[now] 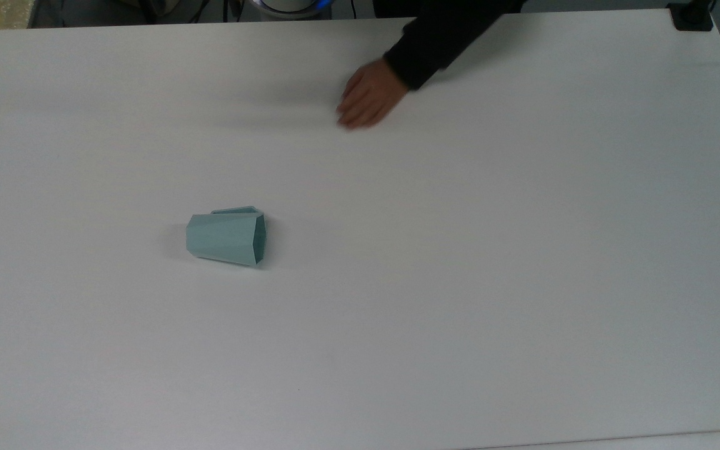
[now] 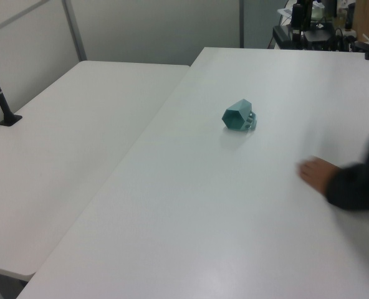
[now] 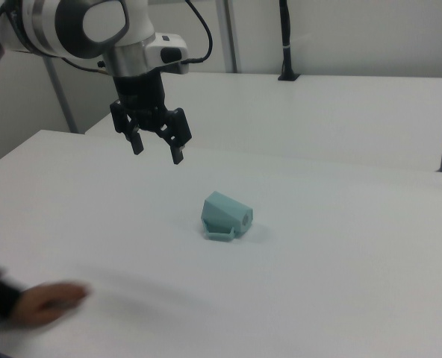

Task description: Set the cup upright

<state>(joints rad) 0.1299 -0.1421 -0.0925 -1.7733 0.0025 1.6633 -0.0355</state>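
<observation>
The pale teal faceted cup lies on its side on the white table, mouth toward the top view's right, its flat handle on the far side. The cup is also on its side in the left view, and in the right view the cup has its handle resting on the table toward the camera. My gripper hangs open in the air, above and to the right view's left of the cup, holding nothing.
A person's hand in a dark sleeve rests low over the table, blurred, well apart from the cup; the hand sits at the right view's lower left. A second white table adjoins, with a black clamped post.
</observation>
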